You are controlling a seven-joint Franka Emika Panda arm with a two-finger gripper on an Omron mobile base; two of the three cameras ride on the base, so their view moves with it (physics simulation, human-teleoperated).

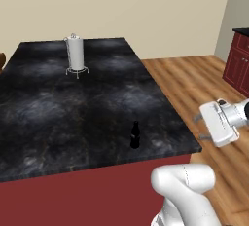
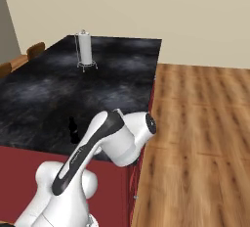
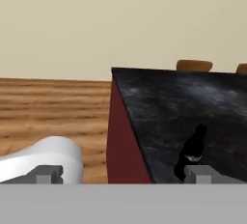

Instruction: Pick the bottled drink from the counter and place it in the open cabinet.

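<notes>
On the counter [image 1: 73,108], bottled drink [image 1: 135,135] upright.

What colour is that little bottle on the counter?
The bottled drink is nearly black, seen best in the left base view.

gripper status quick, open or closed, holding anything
Gripper: open and holding nothing, out past the edge of the counter; the bottled drink stands free on the counter.
</notes>
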